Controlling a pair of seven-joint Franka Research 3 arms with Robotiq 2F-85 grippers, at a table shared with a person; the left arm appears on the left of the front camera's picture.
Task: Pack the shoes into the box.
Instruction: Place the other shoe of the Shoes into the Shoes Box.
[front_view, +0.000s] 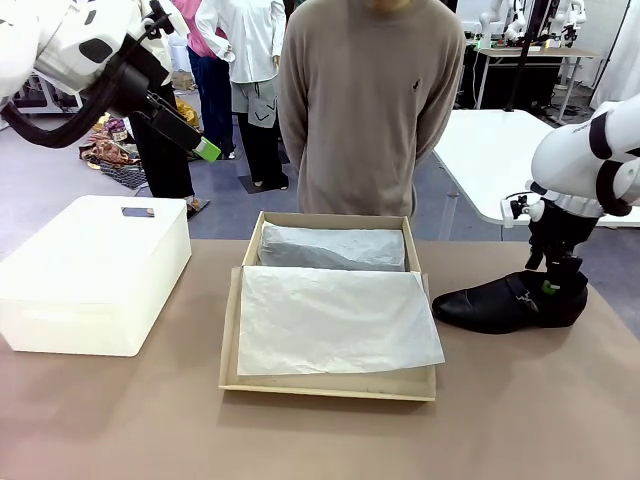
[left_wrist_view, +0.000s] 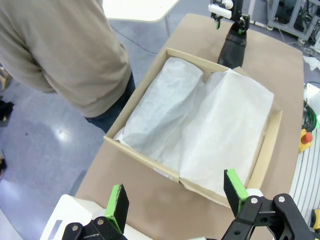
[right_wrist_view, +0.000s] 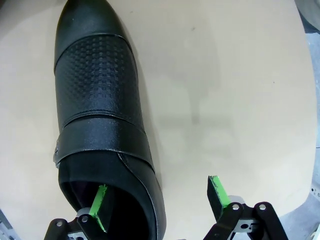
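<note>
Straddling one wall of the shoe (right_wrist_view: 100, 125), the right gripper (right_wrist_view: 158, 192) gapes wide.

We note bright, even overhead light. The box (front_view: 330, 385) casts only a faint shadow on the bench (front_view: 120, 420). Right of the box, the shoe (front_view: 490, 308) shows a soft sheen. Beyond the box, the floor (left_wrist_view: 62, 134) carries a glare spot. Wrist views bow straight lines near the edges.

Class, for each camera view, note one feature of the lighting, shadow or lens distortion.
Front view: even, soft light; the shoe casts a faint shadow on the table. Left wrist view: a glare patch on the blue floor. Right wrist view: wide-angle bending curves the table's edge; the shoe's toe shines.
</note>
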